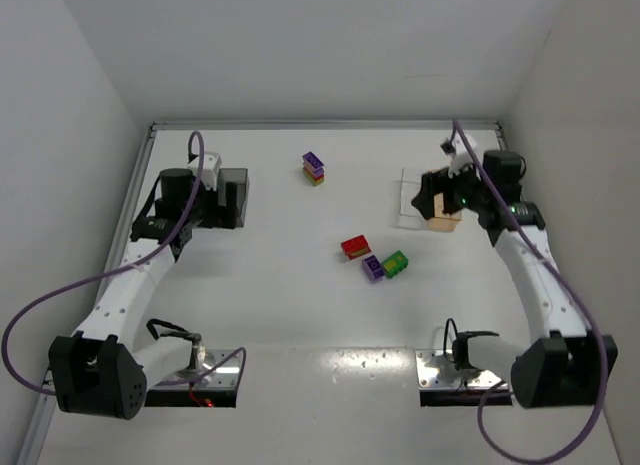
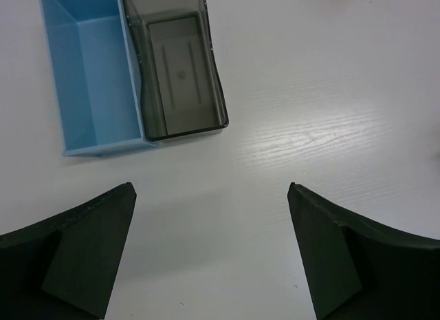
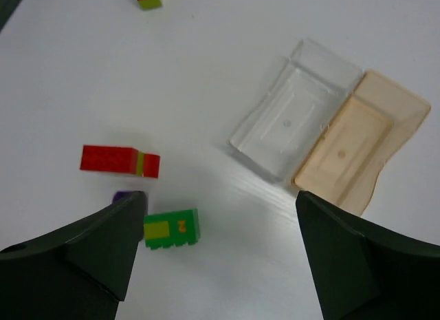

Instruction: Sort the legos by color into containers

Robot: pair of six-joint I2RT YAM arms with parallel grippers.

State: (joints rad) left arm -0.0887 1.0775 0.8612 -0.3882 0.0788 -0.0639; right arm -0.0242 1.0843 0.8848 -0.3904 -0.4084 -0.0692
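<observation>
Both open and empty, the left gripper has the light blue bin and smoky grey bin at eleven o'clock, while the right gripper hangs by the red brick and green brick, eight o'clock of the clear bin and tan bin.

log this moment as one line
left pincer open, by blue bin and grey bin | right pincer open, by clear bin and tan bin | all four bins empty | legos none sorted

Clear bin beside tan bin
</observation>
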